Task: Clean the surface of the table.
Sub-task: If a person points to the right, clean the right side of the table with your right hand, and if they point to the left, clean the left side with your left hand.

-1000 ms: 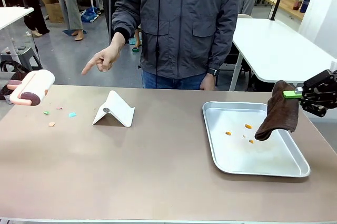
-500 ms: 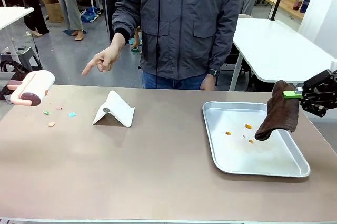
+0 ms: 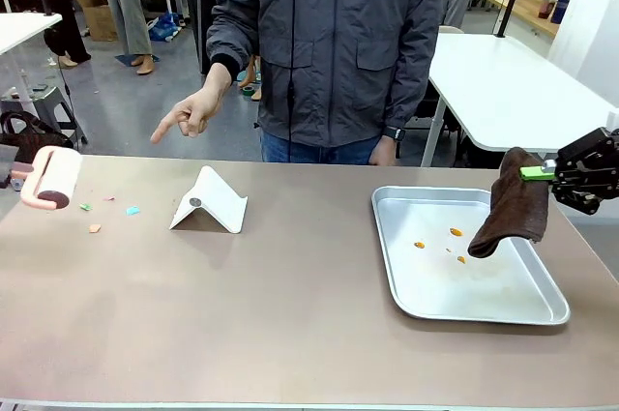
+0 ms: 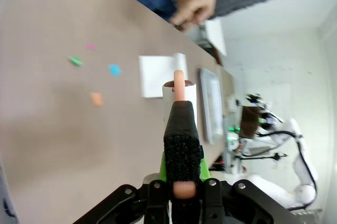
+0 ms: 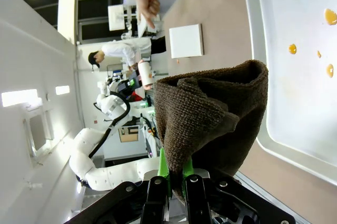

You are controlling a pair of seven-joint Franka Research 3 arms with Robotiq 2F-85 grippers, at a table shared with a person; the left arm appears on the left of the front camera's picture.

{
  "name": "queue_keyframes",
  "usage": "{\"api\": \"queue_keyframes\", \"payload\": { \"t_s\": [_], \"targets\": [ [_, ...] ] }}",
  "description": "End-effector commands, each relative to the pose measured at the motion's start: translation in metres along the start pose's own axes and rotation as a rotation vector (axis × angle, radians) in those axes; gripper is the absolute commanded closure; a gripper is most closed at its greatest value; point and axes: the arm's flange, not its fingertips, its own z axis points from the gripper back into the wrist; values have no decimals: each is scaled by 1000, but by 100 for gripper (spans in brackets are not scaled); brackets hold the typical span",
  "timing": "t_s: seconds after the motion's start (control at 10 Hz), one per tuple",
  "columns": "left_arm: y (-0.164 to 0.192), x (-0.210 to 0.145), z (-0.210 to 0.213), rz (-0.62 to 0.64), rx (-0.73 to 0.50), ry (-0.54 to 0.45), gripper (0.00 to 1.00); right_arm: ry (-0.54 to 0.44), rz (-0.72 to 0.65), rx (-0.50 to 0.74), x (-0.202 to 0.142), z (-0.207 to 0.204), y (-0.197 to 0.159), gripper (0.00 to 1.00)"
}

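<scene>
The tan-brown table point(image 3: 290, 314) carries a few small coloured paper scraps point(image 3: 132, 210) near its left end, also seen in the left wrist view point(image 4: 114, 69). My left gripper point(image 4: 181, 129) is shut on the pink handle of a lint roller point(image 3: 53, 177), which hovers just left of the scraps. My right gripper point(image 3: 540, 172) is shut on a brown cloth point(image 3: 513, 203) that hangs over the right rim of a silver tray point(image 3: 484, 309). In the right wrist view the cloth point(image 5: 210, 113) bunches above the green pads point(image 5: 163, 166).
A white folded card point(image 3: 208, 201) stands left of centre. Orange spots point(image 3: 455, 232) lie in the tray. A person stands at the far edge, one hand point(image 3: 189, 111) pointing down toward the scraps. A white-topped table point(image 3: 503, 82) is behind on the right.
The lint roller has dropped lower and shifted a little left, closer to the table's left edge. The right gripper and cloth have not moved.
</scene>
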Motion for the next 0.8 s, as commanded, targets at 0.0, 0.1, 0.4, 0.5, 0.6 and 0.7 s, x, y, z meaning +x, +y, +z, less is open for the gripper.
{"api": "queue_keyframes", "payload": {
  "t_s": [0.0, 0.1, 0.4, 0.5, 0.6, 0.7],
  "targets": [
    [21, 15, -2, -24, 94, -2, 78, 0, -14, 17, -2, -1, 7, 100],
    [35, 27, -4, 10, 121, -11, 78, 0, -14, 17, -2, -1, 7, 100],
    [68, 47, -10, 55, 203, -72, 78, 0, -14, 17, -2, -1, 7, 100],
    [72, 51, -11, 73, 216, -81, 78, 0, -14, 17, -2, -1, 7, 100],
    [75, 54, -10, 102, 231, -82, 78, 0, -14, 17, -2, -1, 7, 100],
    [78, 57, -10, 115, 247, -97, 78, 0, -14, 17, -2, -1, 7, 100]
  ]
}}
